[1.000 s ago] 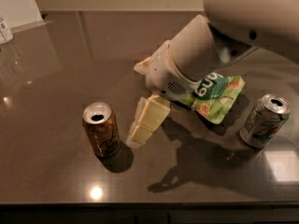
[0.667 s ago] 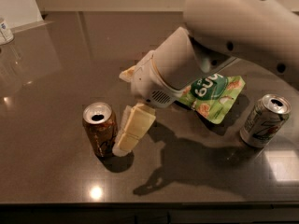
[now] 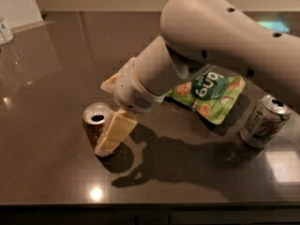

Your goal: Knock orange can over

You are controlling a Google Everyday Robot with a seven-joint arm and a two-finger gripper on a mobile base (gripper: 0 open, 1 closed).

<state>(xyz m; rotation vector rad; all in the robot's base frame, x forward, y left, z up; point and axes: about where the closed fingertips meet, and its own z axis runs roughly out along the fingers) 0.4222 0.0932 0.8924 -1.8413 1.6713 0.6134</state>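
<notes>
The orange can (image 3: pixel 93 125) stands upright on the dark table, left of centre, with its open silver top showing. My gripper (image 3: pixel 105 117) reaches down from the big grey arm onto it. One cream finger (image 3: pixel 115 132) lies against the can's front right side and hides part of its body. The other finger (image 3: pixel 111 82) shows behind the can, well apart from the first, so the gripper looks open. The can sits roughly between the two fingers.
A green snack pouch (image 3: pixel 208 95) lies flat right of centre, partly under the arm. A white-and-green can (image 3: pixel 264 122) stands at the right. The table's front edge (image 3: pixel 150 205) runs along the bottom. A small white container (image 3: pixel 4 30) is at the far left back.
The arm has swung left and down, bringing the gripper from beside the pouch up against the orange can. The can still stands in the same place.
</notes>
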